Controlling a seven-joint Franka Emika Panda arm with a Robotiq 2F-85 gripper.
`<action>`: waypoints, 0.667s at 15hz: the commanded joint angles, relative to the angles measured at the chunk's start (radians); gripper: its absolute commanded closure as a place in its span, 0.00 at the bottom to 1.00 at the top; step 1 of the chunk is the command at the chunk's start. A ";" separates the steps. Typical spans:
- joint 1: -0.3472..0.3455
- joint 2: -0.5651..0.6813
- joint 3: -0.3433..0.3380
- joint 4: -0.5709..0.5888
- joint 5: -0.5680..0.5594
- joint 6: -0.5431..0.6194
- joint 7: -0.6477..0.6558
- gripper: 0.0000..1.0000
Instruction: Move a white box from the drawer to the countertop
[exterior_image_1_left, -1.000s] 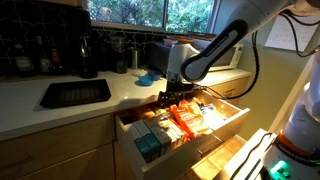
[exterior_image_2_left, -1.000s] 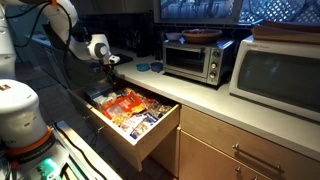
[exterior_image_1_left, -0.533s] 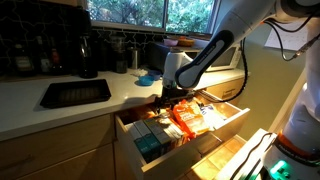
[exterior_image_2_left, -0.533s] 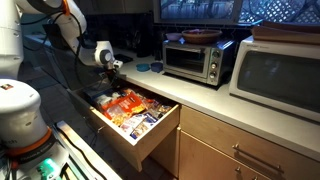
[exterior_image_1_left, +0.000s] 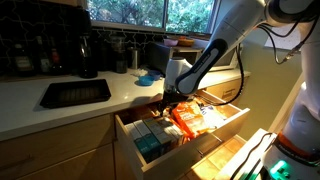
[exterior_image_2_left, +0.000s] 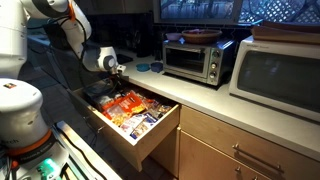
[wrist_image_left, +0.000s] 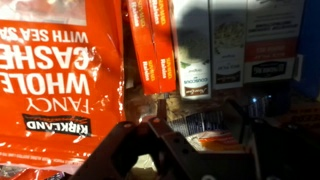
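Note:
The drawer (exterior_image_1_left: 205, 148) (exterior_image_2_left: 152, 140) stands pulled out under the countertop (exterior_image_1_left: 25, 110) (exterior_image_2_left: 205, 98). My gripper (exterior_image_1_left: 165, 100) (exterior_image_2_left: 113, 88) (wrist_image_left: 195, 138) reaches down into the drawer's back corner, next to the counter edge. In the wrist view its dark fingers (wrist_image_left: 128, 150) stand partly closed on either side of a small white box (wrist_image_left: 192, 128) with orange print. A little space still shows at the sides, and I cannot tell whether they touch it. More slim white cartons (wrist_image_left: 192, 50) stand in a row beyond it.
Orange packets (exterior_image_1_left: 187, 120) and teal boxes (exterior_image_1_left: 150, 146) fill the drawer, and a large orange cashew bag (wrist_image_left: 60, 70) lies close beside the gripper. A black tray (exterior_image_1_left: 75, 93), a blue dish (exterior_image_1_left: 148, 75), a toaster oven (exterior_image_2_left: 195, 58) and a microwave (exterior_image_2_left: 275, 80) occupy the counter.
The arm has dropped lower into the back of the drawer. The jaws have narrowed from wide open to about half that width around the small box.

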 joint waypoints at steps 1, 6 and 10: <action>0.042 0.031 -0.038 0.011 0.001 0.019 -0.001 0.41; 0.060 0.044 -0.050 0.017 0.004 0.024 -0.004 0.42; 0.077 0.053 -0.066 0.027 -0.004 0.033 0.003 0.47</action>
